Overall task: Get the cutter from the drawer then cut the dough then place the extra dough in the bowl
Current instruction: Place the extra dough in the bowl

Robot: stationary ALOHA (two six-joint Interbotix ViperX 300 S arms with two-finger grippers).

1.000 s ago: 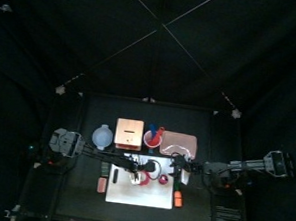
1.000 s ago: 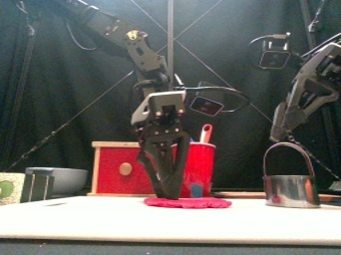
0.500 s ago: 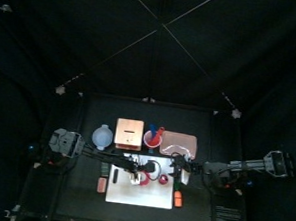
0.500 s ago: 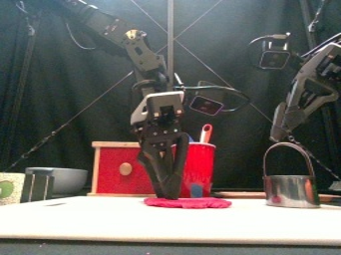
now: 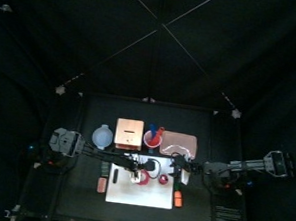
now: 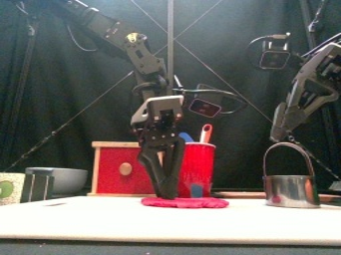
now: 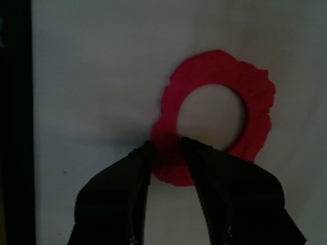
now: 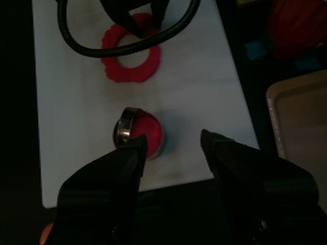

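The left tool point(image 7: 177, 145) is pinched almost shut on the edge of the red dough ring point(image 7: 259, 105). The ring lies flat on the white board point(image 7: 90, 77). The right tool point(image 8: 173, 142) hangs wide open and holds nothing. Below it, at 3 o'clock from the ring, stands the metal cutter point(image 6: 289, 187) with a round red dough piece point(image 8: 148, 138) inside. The bowl point(image 6: 60, 181) sits on the tabletop point(image 5: 81, 191) at 10 o'clock from the board, just beside the wooden box point(image 6: 123, 167).

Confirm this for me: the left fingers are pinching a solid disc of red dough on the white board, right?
Not a solid disc. The left wrist view shows the left fingers pinching a ring of red dough, its middle cut out, on the white board.
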